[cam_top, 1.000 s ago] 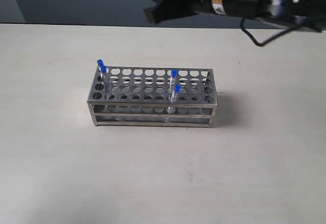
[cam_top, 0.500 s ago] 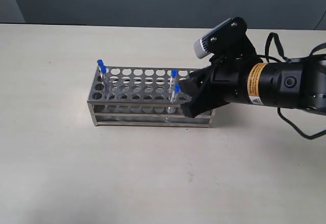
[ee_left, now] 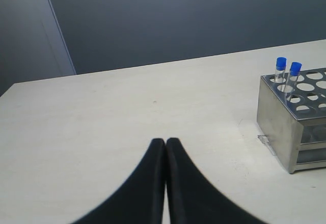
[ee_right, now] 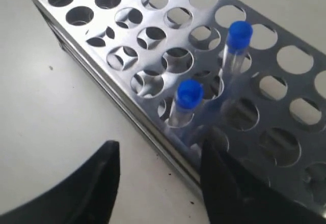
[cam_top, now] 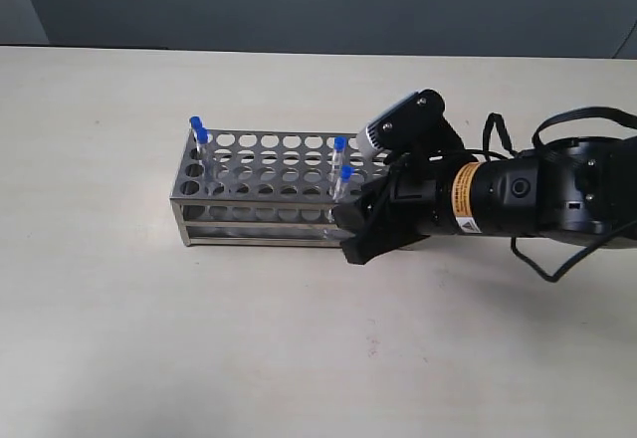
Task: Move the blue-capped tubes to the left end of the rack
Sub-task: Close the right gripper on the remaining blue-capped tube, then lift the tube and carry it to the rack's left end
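Four blue-capped tubes [cam_top: 202, 137] stood up in the holes of the shiny metal rack [cam_top: 259, 202], and the rack sat on the pale table [cam_top: 149, 338]. Two of them, the left pair [cam_top: 196, 123], were in the holes at the rack's left end, one just behind the other. The other pair [cam_top: 344, 173] stood past the middle of the rack, toward its right end, also one behind the other, with many bare holes between the two pairs.

The right arm [cam_top: 518, 199] lay low over the table, by the front of the rack near its right end. The right fingers [ee_right: 97, 183] were spread wide apart and held nothing. Their tips were down beside the rack's front edge, just in front of the other pair. In the right wrist view, the nearer tube of that pair showed in the gap past the tips, and neither finger touched it. The arm hid the rack's right end from the outside camera.

The left fingers [ee_left: 153, 183] were pressed tight together with nothing between them. They were out past the rack's left end, well apart from it, over bare table. From there the left pair showed at the rack's back left corner.
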Controlling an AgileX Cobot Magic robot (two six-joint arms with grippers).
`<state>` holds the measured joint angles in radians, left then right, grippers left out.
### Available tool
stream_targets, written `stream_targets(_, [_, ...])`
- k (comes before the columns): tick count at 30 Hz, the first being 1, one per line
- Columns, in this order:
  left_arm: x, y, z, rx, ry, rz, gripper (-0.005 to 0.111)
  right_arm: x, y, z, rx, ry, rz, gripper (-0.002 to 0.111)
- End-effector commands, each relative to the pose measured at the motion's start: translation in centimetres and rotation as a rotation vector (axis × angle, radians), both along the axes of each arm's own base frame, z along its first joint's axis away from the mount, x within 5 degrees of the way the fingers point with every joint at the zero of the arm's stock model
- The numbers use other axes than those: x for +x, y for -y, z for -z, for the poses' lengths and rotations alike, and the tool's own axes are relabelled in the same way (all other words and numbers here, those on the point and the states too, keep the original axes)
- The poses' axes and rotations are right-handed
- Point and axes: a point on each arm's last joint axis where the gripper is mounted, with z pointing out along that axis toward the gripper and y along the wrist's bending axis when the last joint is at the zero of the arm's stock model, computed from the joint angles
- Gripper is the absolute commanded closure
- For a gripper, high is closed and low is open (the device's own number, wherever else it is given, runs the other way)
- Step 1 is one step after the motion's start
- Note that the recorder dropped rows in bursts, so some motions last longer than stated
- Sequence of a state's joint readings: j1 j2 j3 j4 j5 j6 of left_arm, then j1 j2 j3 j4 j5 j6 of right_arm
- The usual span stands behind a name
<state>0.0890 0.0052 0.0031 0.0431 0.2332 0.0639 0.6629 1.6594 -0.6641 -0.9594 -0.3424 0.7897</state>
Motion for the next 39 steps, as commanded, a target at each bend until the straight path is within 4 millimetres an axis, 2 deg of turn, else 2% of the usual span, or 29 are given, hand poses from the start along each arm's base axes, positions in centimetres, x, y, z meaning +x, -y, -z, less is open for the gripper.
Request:
stream_targets(1, [0.0, 0.1, -0.2, 0.0, 0.01, 0.012, 0.106, 0.4, -0.2, -0.2, 0.058, 0.024, 0.014, 0.061])
stream_targets(10, [0.0, 0.1, -0.2, 0.0, 0.01, 0.012, 0.106, 1.1, -0.4, -0.6, 0.101, 0.107, 0.045, 0.061])
stream_targets(17, [0.0, 0.1, -0.2, 0.0, 0.01, 0.012, 0.106, 1.6, -0.9, 1.6, 0.13, 0.074, 0.069, 0.061])
stream_targets(21, [0.0, 0.1, -0.2, 0.0, 0.01, 0.012, 0.106, 1.6, -1.0, 2.0, 0.138, 0.068, 0.063, 0.062])
stream_targets(22, [0.0, 0.1, -0.2, 0.0, 0.01, 0.012, 0.106, 1.6, -1.0, 1.9, 0.14, 0.069, 0.063, 0.066])
stream_targets(28, [0.0, 0.1, -0.2, 0.0, 0.01, 0.012, 0.106, 1.9, -1.3, 1.5, 0.173, 0.085, 0.062, 0.109])
stream_targets(30, [0.0, 0.1, -0.2, 0.0, 0.01, 0.012, 0.106, 1.9, -1.3, 1.2, 0.182, 0.091, 0.065, 0.109])
stream_targets(32, [0.0, 0.1, -0.2, 0.0, 0.01, 0.012, 0.106, 1.7, -1.2, 0.1, 0.199, 0.118, 0.06, 0.109])
stream_targets(39, [0.0, 0.1, -0.2, 0.0, 0.01, 0.012, 0.106, 0.8, -0.8, -6.6, 0.3, 0.305, -0.003, 0.109])
